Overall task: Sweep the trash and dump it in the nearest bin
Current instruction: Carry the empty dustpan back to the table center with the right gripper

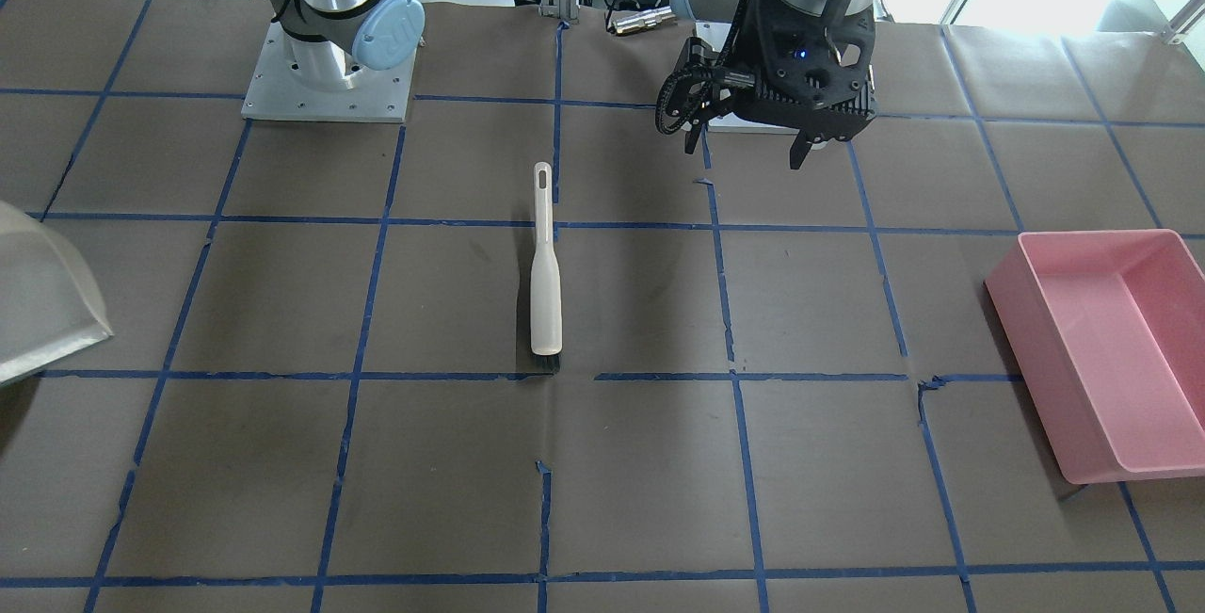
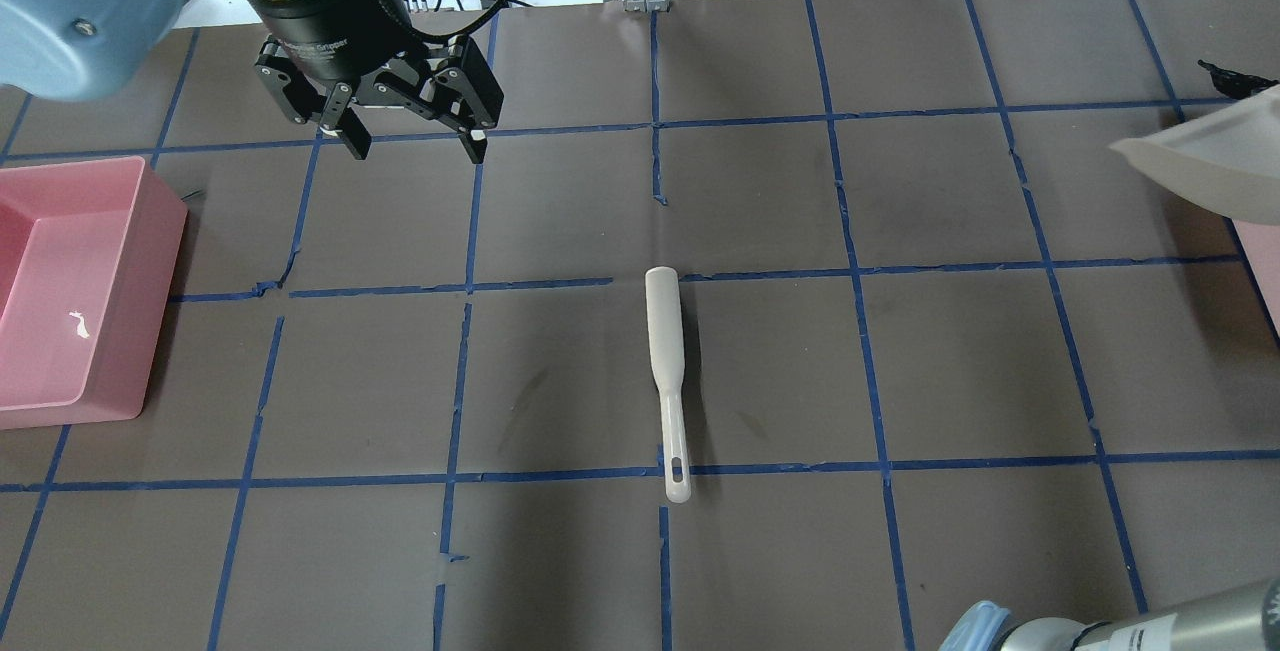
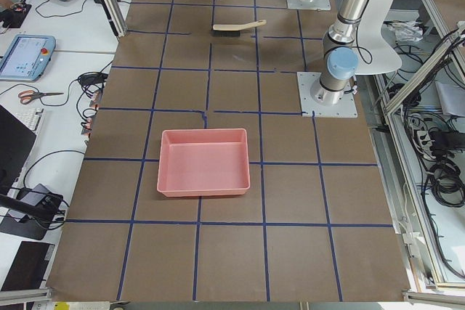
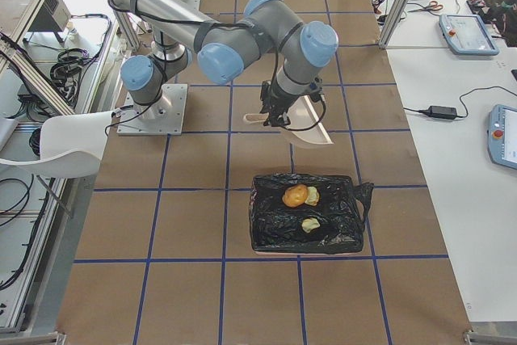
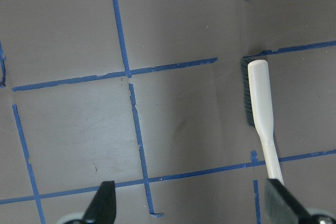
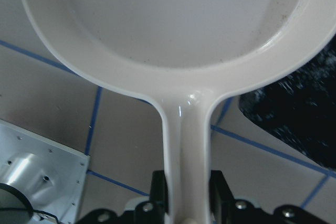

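The trash (image 4: 296,195), a brown oval lump and two pale foam-like chunks, lies inside the black-lined bin (image 4: 266,240) at the table's right end. It looks light, loose and prone to roll, so better swept than pinched. The right gripper (image 6: 187,196) is clamped on the handle of the empty white dustpan (image 6: 173,19) near the bin, while the left gripper (image 2: 417,149) hangs wide open, holding nothing, well apart from the brush (image 2: 665,351) lying mid-table.
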`<move>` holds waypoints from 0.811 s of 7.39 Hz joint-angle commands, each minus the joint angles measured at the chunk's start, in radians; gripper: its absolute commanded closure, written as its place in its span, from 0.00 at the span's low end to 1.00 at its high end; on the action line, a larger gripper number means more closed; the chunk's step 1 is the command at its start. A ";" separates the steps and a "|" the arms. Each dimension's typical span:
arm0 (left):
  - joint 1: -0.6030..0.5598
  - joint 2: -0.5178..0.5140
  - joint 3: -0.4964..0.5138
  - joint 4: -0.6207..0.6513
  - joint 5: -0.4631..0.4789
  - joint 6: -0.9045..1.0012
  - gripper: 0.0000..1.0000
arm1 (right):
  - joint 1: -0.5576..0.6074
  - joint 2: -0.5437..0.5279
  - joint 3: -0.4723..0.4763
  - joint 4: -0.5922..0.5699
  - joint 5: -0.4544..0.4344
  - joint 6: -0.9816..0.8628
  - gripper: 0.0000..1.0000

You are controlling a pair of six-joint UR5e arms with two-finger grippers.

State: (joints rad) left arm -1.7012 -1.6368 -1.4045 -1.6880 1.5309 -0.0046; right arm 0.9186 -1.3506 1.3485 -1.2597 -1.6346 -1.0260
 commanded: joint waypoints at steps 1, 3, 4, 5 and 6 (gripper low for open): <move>0.000 0.000 -0.001 0.001 0.000 0.000 0.00 | 0.202 -0.006 0.107 -0.079 0.123 0.084 0.91; 0.000 0.000 -0.002 0.001 0.000 0.000 0.00 | 0.348 0.025 0.139 -0.221 0.234 0.268 0.91; 0.000 0.000 -0.002 0.001 0.000 0.000 0.00 | 0.420 0.065 0.130 -0.336 0.252 0.400 0.91; 0.000 0.000 -0.002 0.001 0.000 0.000 0.00 | 0.481 0.105 0.124 -0.433 0.260 0.538 0.91; 0.000 0.000 -0.002 0.001 0.000 0.000 0.00 | 0.550 0.134 0.109 -0.496 0.259 0.701 0.91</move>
State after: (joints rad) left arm -1.7012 -1.6368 -1.4066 -1.6874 1.5309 -0.0046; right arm 1.3812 -1.2591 1.4715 -1.6548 -1.3833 -0.5200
